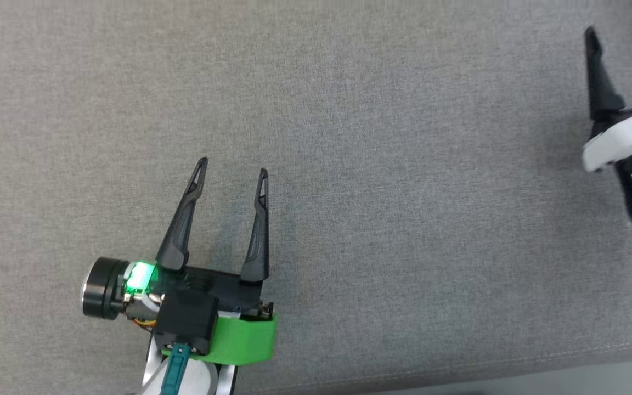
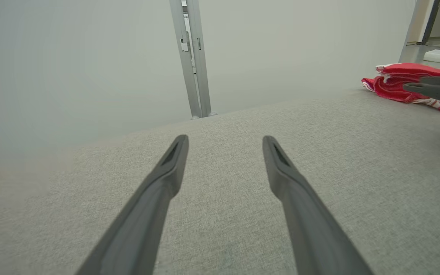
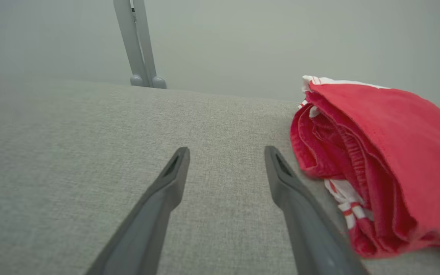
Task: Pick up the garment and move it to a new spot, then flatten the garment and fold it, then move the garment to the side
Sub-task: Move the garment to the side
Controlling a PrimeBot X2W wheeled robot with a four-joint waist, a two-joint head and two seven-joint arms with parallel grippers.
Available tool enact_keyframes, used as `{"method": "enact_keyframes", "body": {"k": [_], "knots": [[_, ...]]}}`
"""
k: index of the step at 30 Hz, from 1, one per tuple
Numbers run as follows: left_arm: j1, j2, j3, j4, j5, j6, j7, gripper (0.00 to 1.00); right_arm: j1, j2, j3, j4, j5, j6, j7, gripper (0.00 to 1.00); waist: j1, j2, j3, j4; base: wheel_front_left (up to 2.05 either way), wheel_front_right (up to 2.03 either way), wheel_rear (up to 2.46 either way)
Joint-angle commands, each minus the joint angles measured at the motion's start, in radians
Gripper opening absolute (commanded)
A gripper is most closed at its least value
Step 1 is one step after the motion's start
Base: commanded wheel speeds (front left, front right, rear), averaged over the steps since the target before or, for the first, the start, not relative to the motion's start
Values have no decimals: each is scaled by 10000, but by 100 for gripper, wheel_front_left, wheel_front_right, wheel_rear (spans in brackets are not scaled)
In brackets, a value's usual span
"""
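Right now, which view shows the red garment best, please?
The right wrist view: the red garment lies close beside the right gripper, its folds visible. The left wrist view shows it small and far; the head view catches a red sliver.

Red garment [image 3: 388, 152] with white-striped trim, folded in layers, lying on grey fabric surface [image 3: 90, 152]

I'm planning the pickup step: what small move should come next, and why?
Probably ease the right end effector sideways toward the red garment until its open jaws straddle the near edge. It is empty, and the bunched garment lies just beside it on the grey surface.
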Motion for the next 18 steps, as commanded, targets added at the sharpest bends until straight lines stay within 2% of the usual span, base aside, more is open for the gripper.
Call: {"method": "enact_keyframes", "body": {"k": [1, 5, 9, 15, 18], "knots": [[320, -127, 205, 67, -106, -75, 0, 100, 428, 291, -82, -200, -37, -13, -40, 100, 0, 0, -1385, 119, 0, 0, 0], [1116, -591, 1087, 277, -464, -292, 1, 100, 1501, 1282, -186, -897, -283, -13, -41, 100, 0, 0, -2272, 228, 0, 0, 0], [2153, -1188, 2212, 528, -614, -891, 1, 100, 3026, 2417, -456, -1927, -680, -13, -40, 100, 0, 0, -3452, 312, 0, 0, 0], [3003, -1587, 3328, 798, -357, -1593, 0, 100, 4548, 3356, -750, -3132, -1051, -13, -37, 100, 0, 0, -4366, 286, 0, 0, 0], [3373, -1703, 3683, 743, -218, -1884, 1, 100, 5291, 3513, -601, -3767, -1191, -13, -34, 100, 0, 0, -4764, 266, 0, 0, 0]]}}
